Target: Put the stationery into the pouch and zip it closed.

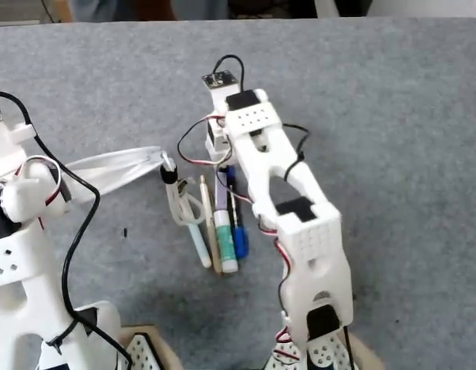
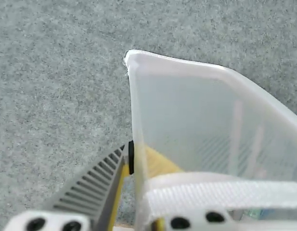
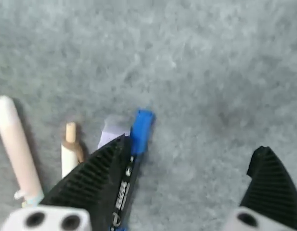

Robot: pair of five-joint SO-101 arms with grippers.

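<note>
A translucent white pouch [image 1: 118,169] lies on the grey table, stretching right from my left gripper [image 1: 62,187]. In the left wrist view that gripper [image 2: 135,166] is shut on the pouch's [image 2: 187,120] edge. Several pens [image 1: 222,227] lie side by side just right of the pouch's free end, among them a blue pen [image 1: 239,231] and a white pen [image 1: 197,235]. My right gripper [image 1: 222,166] hangs over the pens' far ends. In the right wrist view it [image 3: 187,168] is open, with the blue pen [image 3: 140,127] beside one finger [image 3: 97,168] and white pens [image 3: 13,144] farther off.
Grey carpet-like table cover [image 1: 392,116] spreads wide to the right and at the back. A black cable [image 1: 79,231] loops across the left arm. Both arm bases stand at the near edge.
</note>
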